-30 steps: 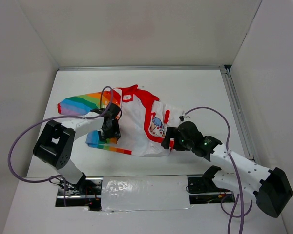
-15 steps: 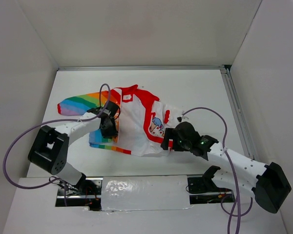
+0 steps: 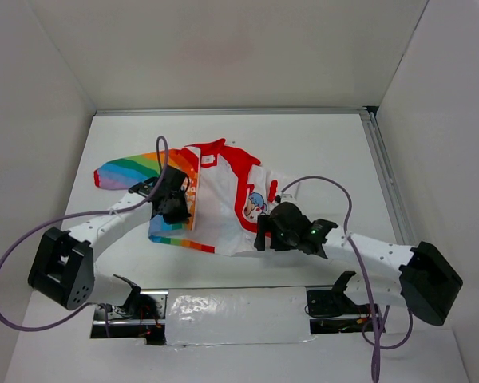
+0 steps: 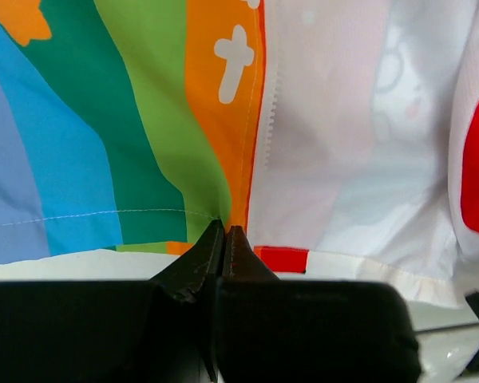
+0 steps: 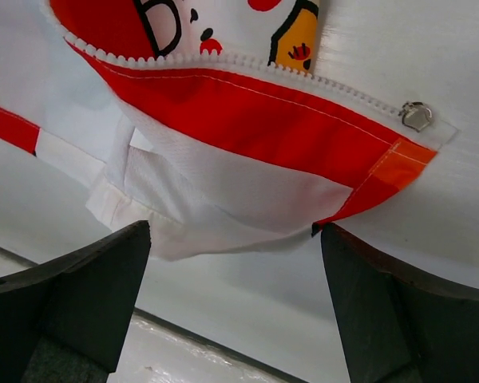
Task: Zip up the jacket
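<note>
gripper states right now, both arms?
Left gripper: closed, pinching the jacket hem beside the zipper edge.
Right gripper: open, jaws spread wide over the jacket's lower corner, gripping nothing.

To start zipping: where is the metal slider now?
Right wrist view, upper right: the metal slider lies on the jacket, at its orange hem corner.

The white-fronted, rainbow-panelled child's jacket [image 4: 144,120] is thin woven cloth, matt and smooth, with fine stitched seams; the white front is slightly translucent. Its white zip teeth [image 5: 247,61] look like moulded plastic. The small oval zip pull [image 5: 416,116] is bright metal. The fingers of the left hand [image 4: 223,233] and of the right hand [image 5: 233,239] are black matt plastic with a faintly grainy surface. The flat white counter [image 5: 383,48] is smooth with a soft sheen.
</note>
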{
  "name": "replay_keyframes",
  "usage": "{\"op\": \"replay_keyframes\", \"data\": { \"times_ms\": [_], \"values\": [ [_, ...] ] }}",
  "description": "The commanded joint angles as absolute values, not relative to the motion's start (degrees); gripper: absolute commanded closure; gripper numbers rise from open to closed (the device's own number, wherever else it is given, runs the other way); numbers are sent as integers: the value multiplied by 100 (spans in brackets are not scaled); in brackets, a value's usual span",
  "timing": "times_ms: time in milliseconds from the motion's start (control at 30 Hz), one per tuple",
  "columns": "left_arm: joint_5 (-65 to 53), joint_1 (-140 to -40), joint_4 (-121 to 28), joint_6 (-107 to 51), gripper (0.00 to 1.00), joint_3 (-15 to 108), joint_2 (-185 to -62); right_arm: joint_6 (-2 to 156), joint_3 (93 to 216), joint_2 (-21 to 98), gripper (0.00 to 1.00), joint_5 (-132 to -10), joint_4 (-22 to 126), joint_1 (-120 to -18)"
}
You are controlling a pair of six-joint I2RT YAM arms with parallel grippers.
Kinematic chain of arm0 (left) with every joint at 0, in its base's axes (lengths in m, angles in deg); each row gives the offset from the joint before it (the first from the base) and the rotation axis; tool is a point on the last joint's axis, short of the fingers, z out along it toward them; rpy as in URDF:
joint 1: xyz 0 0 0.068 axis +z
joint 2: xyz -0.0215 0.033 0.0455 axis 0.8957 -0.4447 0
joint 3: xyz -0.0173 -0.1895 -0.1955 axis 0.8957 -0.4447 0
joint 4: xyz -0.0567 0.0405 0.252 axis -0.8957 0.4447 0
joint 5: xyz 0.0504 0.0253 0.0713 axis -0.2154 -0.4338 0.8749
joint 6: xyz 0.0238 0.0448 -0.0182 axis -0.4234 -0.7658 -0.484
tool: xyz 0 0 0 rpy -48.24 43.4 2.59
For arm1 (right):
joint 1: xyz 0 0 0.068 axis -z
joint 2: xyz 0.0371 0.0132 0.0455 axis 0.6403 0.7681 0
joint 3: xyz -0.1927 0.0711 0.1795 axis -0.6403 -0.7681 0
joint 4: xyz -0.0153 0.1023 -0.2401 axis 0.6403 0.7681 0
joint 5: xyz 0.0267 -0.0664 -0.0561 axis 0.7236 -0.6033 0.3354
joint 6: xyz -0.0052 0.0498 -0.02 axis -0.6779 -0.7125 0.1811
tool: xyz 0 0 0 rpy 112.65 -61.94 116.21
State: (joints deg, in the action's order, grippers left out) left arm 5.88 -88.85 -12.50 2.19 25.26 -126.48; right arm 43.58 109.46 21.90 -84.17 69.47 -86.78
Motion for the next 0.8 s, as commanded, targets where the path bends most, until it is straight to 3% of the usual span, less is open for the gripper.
{"op": "replay_keyframes", "data": {
  "times_ms": [0, 100, 133, 233, 267, 333, 533, 700, 733, 767],
  "values": [
    [66, -8900, -1495, 58, 100, 2346, -12127, 4393, 11502, 2709, 7, -8751, 6595, -8842],
    [-226, -8978, -1663, 40, 100, 2152, -11661, 4191, 11951, 3333, 21, -9435, 6893, -8860],
    [-314, -8996, -1698, 75, 100, 2056, -11538, 4112, 12056, 3613, 40, -9638, 6963, -8860],
    [-821, -9102, -1943, 76, 100, 1854, -11125, 4094, 12496, 4158, 68, -10027, 7043, -8729],
    [-963, -9137, -2031, 76, 100, 1801, -10941, 4085, 12627, 4309, 73, -10071, 7052, -8667],
    [-1088, -9286, -2138, 215, 100, 1696, -10808, 3989, 13093, 4834, 100, -10133, 7157, -8422],
    [-974, -9673, -1900, 856, 100, 1432, -10361, 3690, 14718, 5952, 100, -10571, 7913, -7824],
    [-1245, -9919, -2276, 1156, 100, 791, -10192, 4163, 14581, 5560, 100, -10555, 7818, -7936],
    [-1350, -9998, -2400, 1226, 100, 668, -10288, 4321, 14319, 5393, 97, -10389, 7695, -8032],
    [-1412, -10042, -2523, 1349, 100, 432, -10376, 4366, 14212, 5087, 86, -10309, 7668, -8077]
  ]
}}
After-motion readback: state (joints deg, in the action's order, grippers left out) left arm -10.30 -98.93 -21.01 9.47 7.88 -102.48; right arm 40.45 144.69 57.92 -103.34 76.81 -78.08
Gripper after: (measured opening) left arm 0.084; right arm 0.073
